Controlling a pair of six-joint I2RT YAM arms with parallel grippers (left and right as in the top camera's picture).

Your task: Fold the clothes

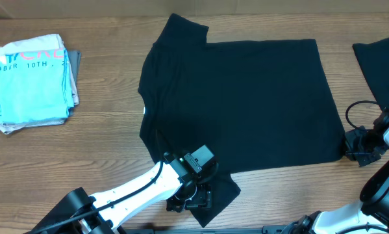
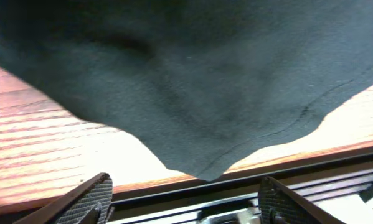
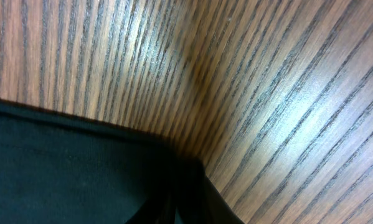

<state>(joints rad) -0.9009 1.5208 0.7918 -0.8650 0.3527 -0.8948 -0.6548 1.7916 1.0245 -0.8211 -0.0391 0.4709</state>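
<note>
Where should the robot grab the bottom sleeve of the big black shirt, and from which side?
Grab the sleeve of the black T-shirt at its pointed tip, coming in low from the robot's own side. The tip lies flat and points straight at the open left gripper, so a pinch over the hemmed edge there would probably catch it.

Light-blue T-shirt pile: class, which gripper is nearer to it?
Left. The left gripper is at the near sleeve of the black T-shirt, mid-table; the right gripper is at its hem corner, the whole shirt lying between it and the light-blue T-shirt.
</note>
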